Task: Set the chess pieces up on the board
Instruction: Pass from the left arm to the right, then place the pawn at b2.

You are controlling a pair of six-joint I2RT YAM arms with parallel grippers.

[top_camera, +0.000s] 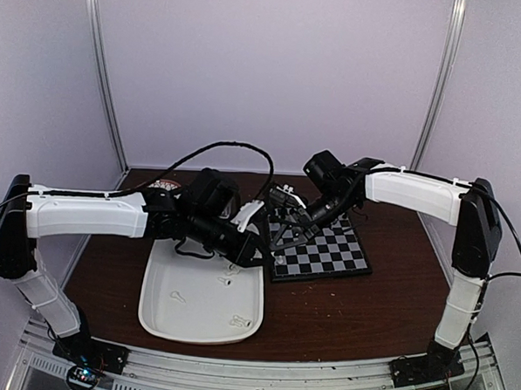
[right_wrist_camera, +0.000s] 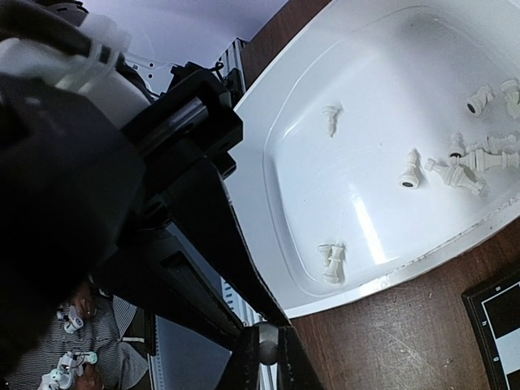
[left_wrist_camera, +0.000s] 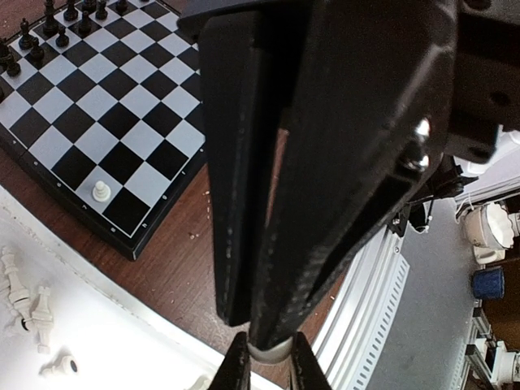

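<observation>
soft even light, glare on the white tray [right_wrist_camera: 366, 231] (close foregrounds seem blurred).

Your left arm [top_camera: 85, 214] runs level from the left edge toward mid-frame. Your right arm [top_camera: 418, 193] climbs the right side, bends at the elbow and reaches back left and downward. The two wrists meet near the centre of the overhead view, tips almost nose to nose. Your left gripper [left_wrist_camera: 268, 357] pinches a small pale chess piece [left_wrist_camera: 270, 349]. Your right gripper [right_wrist_camera: 264, 351] shows its fingers nearly together, and what sits between them is unclear.
</observation>
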